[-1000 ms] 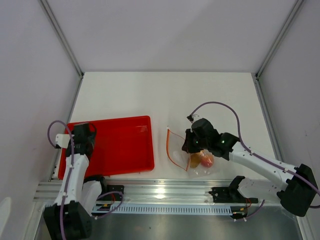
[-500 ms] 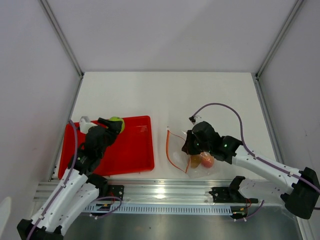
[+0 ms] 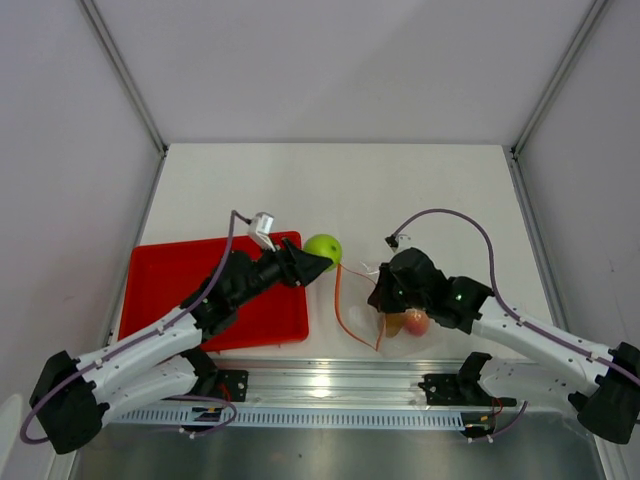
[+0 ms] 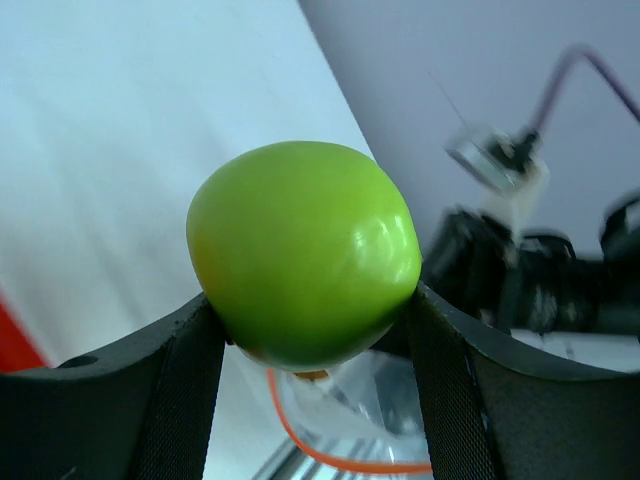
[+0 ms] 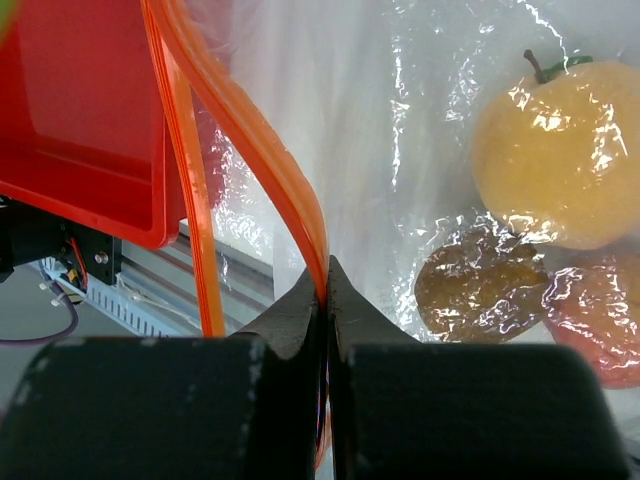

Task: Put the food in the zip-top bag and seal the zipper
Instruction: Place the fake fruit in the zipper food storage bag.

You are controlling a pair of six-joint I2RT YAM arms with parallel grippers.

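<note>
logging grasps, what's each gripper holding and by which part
Left gripper clamps the green apple by its sides; right gripper pinches the zip-top bag at its zipper.

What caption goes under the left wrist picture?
Left tool squeezing the green apple, with the orange zipper close by.

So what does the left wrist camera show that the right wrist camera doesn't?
Only the left wrist view: the green apple whole, clamped in the left gripper, with the right arm blurred behind it. Only the right wrist view: the right gripper pinching the zipper, and the yellow-orange fruit, brown fruit and peach lying inside the zip-top bag. Both: the red-orange zipper line, some clear bag plastic and a bit of the red tray.
</note>
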